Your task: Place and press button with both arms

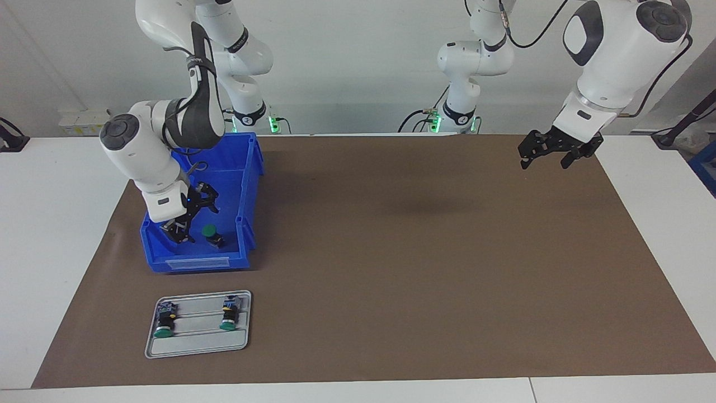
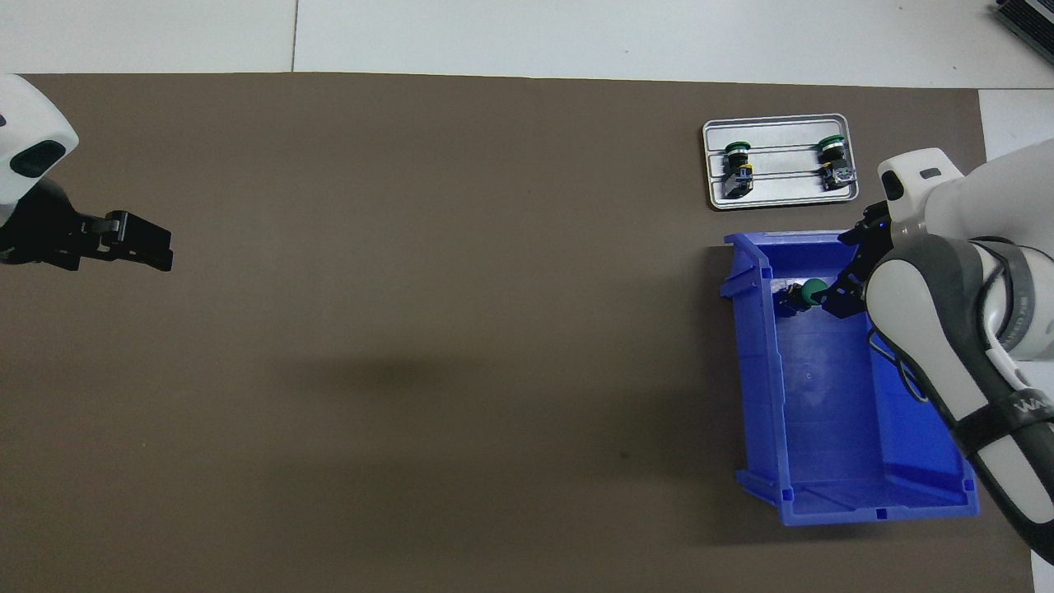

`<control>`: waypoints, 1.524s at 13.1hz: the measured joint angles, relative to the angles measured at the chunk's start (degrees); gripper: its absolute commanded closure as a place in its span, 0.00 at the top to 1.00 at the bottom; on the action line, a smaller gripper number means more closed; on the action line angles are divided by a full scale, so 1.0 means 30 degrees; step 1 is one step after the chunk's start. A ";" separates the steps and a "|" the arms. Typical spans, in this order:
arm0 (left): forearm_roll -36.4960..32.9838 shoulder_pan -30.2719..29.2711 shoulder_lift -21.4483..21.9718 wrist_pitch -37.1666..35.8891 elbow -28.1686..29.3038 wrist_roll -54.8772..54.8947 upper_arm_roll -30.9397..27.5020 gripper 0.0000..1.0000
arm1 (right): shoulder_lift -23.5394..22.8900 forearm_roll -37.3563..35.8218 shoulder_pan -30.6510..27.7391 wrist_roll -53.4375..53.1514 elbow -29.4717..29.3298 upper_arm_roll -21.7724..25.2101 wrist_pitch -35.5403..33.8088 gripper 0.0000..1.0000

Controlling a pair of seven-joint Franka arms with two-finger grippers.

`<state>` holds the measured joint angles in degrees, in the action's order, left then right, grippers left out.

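White counter (image 1: 61, 235) under a broad brown paper mat (image 1: 391, 268) covering most of its middle; pale grey wall along the robots' end, green status lights at both arm bases. Faint soft shadow on the bare mat near its centre.

At the right arm's end of the counter, an open-topped blue plastic bin (image 1: 249, 184) on the mat. Inside it, at the end farther from the robots, one small push-button switch with round green cap and black body (image 1: 211, 233), lying on the bin floor. Farther from the robots than the bin, just apart from it, a flat grey metal tray with shallow grooves (image 1: 196, 347), carrying two more green-capped switches (image 1: 164, 321) (image 1: 229, 314), side by side with a gap between, caps pointing away from the robots.

Right tool (image 1: 196, 219) of the white jointed right arm raised over the bin, fingers spread apart, holding nothing, well above the green-capped switch; not in contact with it. Bin walls below the tool on both sides.

Left tool (image 1: 543, 158) of the white left arm up in the air over the mat's edge at the left arm's end, waiting, fingers parted and empty. Wide stretch of bare mat between the two arms.
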<state>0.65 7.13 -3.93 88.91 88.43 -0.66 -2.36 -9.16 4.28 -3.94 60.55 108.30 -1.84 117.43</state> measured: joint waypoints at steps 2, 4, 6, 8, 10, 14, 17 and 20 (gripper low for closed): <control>0.0000 0.0000 0.0000 0.0000 0.0000 0.0000 0.0000 1.00 | 0.0435 -0.0002 0.0312 -0.2506 -0.0558 -0.0019 -0.0078 1.00; 0.0000 0.0000 0.0000 0.0000 0.0000 0.0000 0.0000 1.00 | 0.0928 -0.0159 0.1026 -0.5738 -0.0884 -0.0024 -0.0133 1.00; 0.0000 0.0000 0.0000 0.0000 0.0000 0.0000 0.0000 1.00 | 0.1512 -0.0605 0.1647 -0.9624 -0.0979 -0.0030 -0.0238 1.00; 0.0000 0.0000 0.0000 0.0000 0.0000 0.0000 0.0000 1.00 | 0.2157 -0.0810 0.1898 -1.3803 -0.1010 -0.0037 -0.0391 1.00; 0.0000 0.0000 0.0000 0.0000 0.0000 0.0000 0.0000 1.00 | 0.2724 -0.0920 0.1915 -1.7518 -0.1186 -0.0027 -0.0553 1.00; 0.0000 0.0000 0.0001 0.0000 0.0000 0.0000 0.0000 1.00 | 0.3130 -0.1695 0.1890 -2.1046 -0.3524 0.0012 -0.3260 1.00; 0.0000 0.0000 0.0001 0.0000 0.0000 0.0000 0.0000 1.00 | 0.3136 -0.1798 0.1680 -2.1504 -0.5604 0.0024 -0.5732 1.00; 0.0000 0.0000 0.0001 0.0000 0.0000 0.0000 0.0000 1.00 | 0.3166 -0.1797 0.1606 -2.1524 -0.6416 0.0056 -0.7633 1.00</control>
<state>0.65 7.13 -3.93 88.91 88.43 -0.66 -2.36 0.34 -1.11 0.88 -4.02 89.05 -1.67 94.53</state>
